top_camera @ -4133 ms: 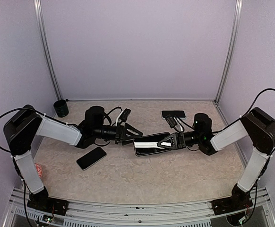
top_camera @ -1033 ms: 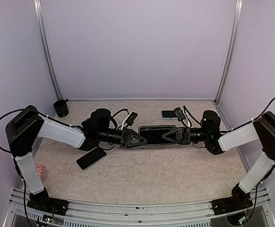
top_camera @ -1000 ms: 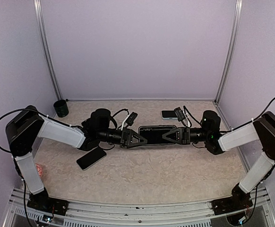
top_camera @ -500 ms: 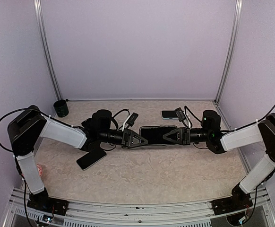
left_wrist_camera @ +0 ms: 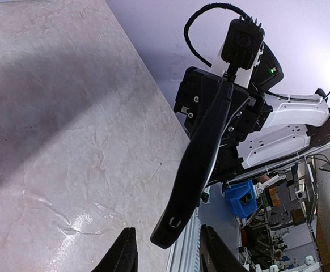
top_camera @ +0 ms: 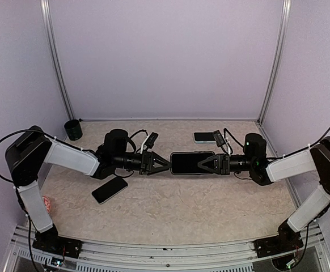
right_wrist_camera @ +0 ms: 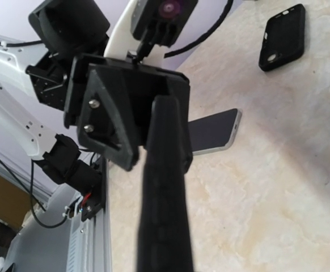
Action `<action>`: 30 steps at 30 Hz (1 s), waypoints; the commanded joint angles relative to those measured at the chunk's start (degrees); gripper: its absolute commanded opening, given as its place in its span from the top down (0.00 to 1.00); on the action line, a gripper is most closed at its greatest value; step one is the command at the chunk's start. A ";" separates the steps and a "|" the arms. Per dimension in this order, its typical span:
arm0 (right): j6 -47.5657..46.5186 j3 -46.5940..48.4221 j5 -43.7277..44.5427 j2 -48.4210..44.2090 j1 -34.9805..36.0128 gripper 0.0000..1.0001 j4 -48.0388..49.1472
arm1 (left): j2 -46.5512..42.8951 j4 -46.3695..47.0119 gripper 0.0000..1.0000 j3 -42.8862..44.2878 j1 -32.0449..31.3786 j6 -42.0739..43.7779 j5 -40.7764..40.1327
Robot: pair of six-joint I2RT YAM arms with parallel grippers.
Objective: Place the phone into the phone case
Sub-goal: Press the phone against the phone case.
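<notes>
The phone (top_camera: 192,162), dark-screened with a thick black rim, hangs lengthwise above the middle of the bench (top_camera: 170,209), between the two arms. The right claw (top_camera: 202,164) is clamped on its right end. The left claw (top_camera: 166,164) sits at its left end with jaws apart; in the left wrist view the fingers (left_wrist_camera: 125,255) flank that end without touching it. A second phone (top_camera: 109,189) lies flat near the left arm, and a black case (right_wrist_camera: 282,37) lies beyond it.

Bright, even light; soft shadows (right wrist foreground blurred)
</notes>
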 commanded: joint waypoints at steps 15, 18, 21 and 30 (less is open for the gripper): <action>2.62 0.19 -3.14 1.95 -0.53 1.00 6.61 | 0.25 -1.72 0.82 4.59 -2.36 2.86 0.83; 2.57 0.12 -3.40 2.28 -0.53 1.00 6.81 | 0.22 -1.02 0.94 3.93 -2.38 2.57 1.13; 2.83 0.09 -4.15 2.73 -0.61 1.00 7.37 | -0.18 0.71 0.98 2.51 -2.02 1.42 1.75; 12.96 -1.75 -9.27 6.35 -2.81 1.00 21.72 | -0.44 14.50 0.99 -2.16 0.68 -6.88 6.73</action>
